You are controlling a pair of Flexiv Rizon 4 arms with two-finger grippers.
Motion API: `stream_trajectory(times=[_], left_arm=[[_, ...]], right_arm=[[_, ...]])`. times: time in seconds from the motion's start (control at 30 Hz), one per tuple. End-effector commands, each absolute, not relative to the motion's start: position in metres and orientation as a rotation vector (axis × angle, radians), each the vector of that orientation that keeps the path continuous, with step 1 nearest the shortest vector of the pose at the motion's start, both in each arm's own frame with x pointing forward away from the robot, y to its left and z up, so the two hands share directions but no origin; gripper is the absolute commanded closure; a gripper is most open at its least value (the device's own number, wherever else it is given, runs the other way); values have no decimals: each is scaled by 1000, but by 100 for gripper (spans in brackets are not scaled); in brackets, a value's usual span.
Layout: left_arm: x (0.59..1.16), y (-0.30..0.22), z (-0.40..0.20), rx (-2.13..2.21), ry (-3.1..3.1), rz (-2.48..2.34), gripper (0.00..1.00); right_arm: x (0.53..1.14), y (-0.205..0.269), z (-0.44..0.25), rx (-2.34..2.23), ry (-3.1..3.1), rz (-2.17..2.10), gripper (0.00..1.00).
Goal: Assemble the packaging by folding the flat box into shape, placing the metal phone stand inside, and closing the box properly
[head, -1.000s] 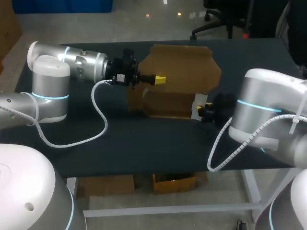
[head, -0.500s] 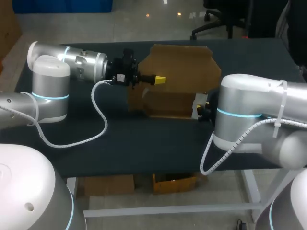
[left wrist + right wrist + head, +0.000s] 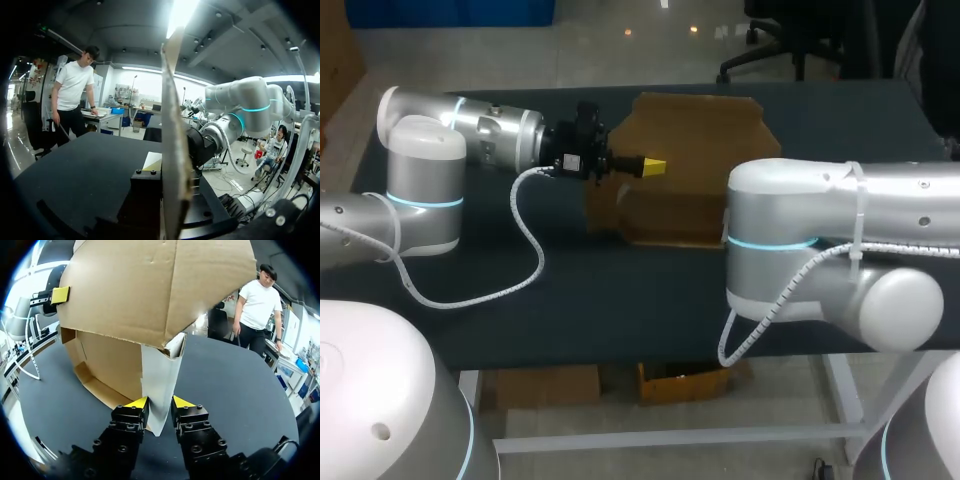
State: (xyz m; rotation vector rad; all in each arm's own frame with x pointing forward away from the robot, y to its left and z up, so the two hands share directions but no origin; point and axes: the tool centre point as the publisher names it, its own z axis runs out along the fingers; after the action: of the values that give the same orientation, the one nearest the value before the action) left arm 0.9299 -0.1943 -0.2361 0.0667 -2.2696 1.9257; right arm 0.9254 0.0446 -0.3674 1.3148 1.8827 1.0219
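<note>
Box: A brown cardboard box point(image 3: 695, 150) stands half-formed near the far edge of the dark table point(image 3: 570, 300), about midway along it, well clear of the near edge.
Upright panel: The box's broad panel point(image 3: 172, 140) is raised on end above the lower shell; from the left wrist it shows edge-on, rising straight out of that arm's tool.
Lower shell: The shallow lower part point(image 3: 107, 372) rests on the table with its open side facing the right gripper, its inner walls bare cardboard.
White flap: A pale flap point(image 3: 159, 370) hangs down from the panel's corner at the end of the box nearer the table's right edge.
Left gripper: The left gripper point(image 3: 645, 165) is clamped on the upright panel at its end nearer the table's left edge, one yellow tip lying flat against the panel's near face.
Right gripper: The right gripper point(image 3: 156, 404) is partly open around the white flap, a yellow tip to each side of it, just above the table.
Left arm: The left arm point(image 3: 470, 130) comes in over the table's left edge, its wrist level just left of the box.
Right arm: The right arm point(image 3: 820, 230) crosses in from the right edge, its bulky elbow hiding the box's right end from the head camera.
Cable: A white coiled cable point(image 3: 525, 250) loops from the left wrist down to the table.
</note>
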Motion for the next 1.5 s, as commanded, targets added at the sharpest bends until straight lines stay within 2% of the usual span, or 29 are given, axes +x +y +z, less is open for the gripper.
stream_trajectory(times=[0.03,0.23,1.5], left_arm=[[930,-195,-238,65,-2268,1925,100],[930,-195,-238,65,-2268,1925,100],[930,-195,-238,65,-2268,1925,100]], right_arm=[[927,50,-367,1371,1734,847,73],[928,47,-370,1393,1723,834,80],[944,46,-379,1517,1645,888,82]])
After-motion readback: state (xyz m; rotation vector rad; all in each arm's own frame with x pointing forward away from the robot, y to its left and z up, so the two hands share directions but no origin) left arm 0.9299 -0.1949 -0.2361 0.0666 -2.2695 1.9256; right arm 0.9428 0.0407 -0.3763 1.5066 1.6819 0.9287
